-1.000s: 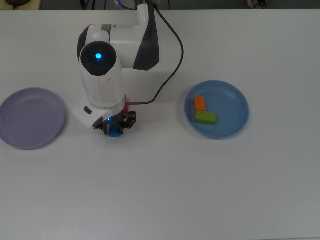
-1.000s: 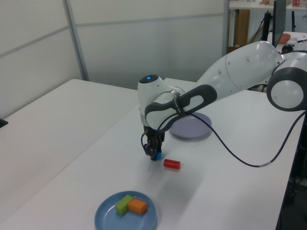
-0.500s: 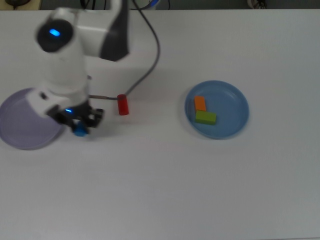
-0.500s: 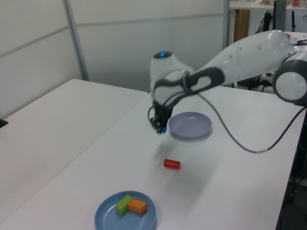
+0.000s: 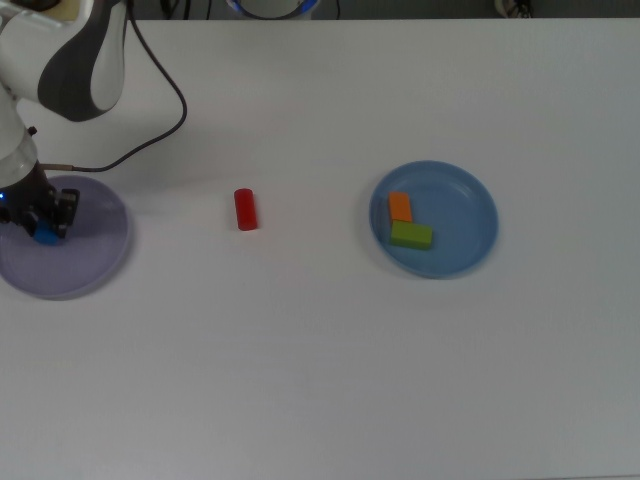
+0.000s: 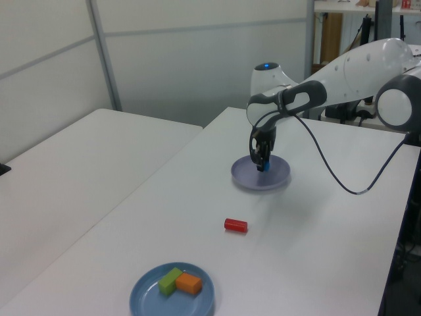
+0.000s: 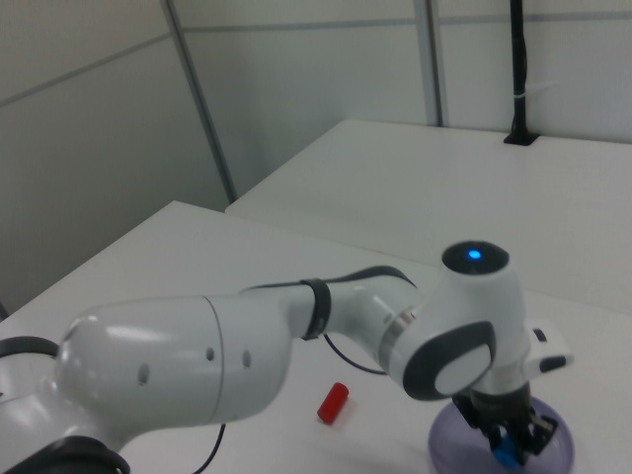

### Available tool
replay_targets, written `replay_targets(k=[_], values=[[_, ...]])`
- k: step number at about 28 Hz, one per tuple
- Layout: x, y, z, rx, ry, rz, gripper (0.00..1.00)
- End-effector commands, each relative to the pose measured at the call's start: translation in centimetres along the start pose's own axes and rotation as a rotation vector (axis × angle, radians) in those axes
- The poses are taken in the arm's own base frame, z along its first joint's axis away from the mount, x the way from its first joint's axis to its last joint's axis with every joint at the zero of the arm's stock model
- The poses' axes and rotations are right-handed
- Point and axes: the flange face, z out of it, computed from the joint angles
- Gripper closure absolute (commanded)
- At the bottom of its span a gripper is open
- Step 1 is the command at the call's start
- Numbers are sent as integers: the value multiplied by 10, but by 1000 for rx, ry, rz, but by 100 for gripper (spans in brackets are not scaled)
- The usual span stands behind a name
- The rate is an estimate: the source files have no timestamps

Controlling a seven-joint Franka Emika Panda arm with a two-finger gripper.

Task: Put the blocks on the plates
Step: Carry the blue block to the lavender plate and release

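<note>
Bright, even light falls from overhead on the white surface (image 5: 330,380), with no harsh glare in any of the three views. Shadows are soft and faint: a pale smudge beside the red block (image 6: 235,225) in the left view, a dim rim under the blue plate (image 5: 470,195). The right view is not fully sharp, with visible blur around the gripper.
</note>
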Motion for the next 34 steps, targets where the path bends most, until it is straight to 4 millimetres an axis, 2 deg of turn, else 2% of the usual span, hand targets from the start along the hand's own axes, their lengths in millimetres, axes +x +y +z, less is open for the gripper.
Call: replay_targets(k=[1, 3, 5, 6, 9, 11, 15, 20, 26, 27, 28, 32, 34], values=[[5, -3, -3, 37, 29, -6, 100], [6, -3, -4, 57, 39, 12, 98], [6, -5, -4, 71, 45, 21, 90], [6, -5, -3, 75, 43, 24, 73], [6, -5, -5, 74, 46, 27, 32], [9, -11, -7, 73, 47, 22, 0], [11, -18, -8, 77, 42, 14, 0], [12, -37, -27, 91, 18, 32, 0], [8, -81, -56, 137, -92, 34, 0], [5, -96, -62, 152, -139, 12, 0], [2, -103, -66, 159, -165, 2, 0], [-10, -129, -77, 187, -272, -52, 0], [-15, -150, -75, 189, -330, -89, 0]])
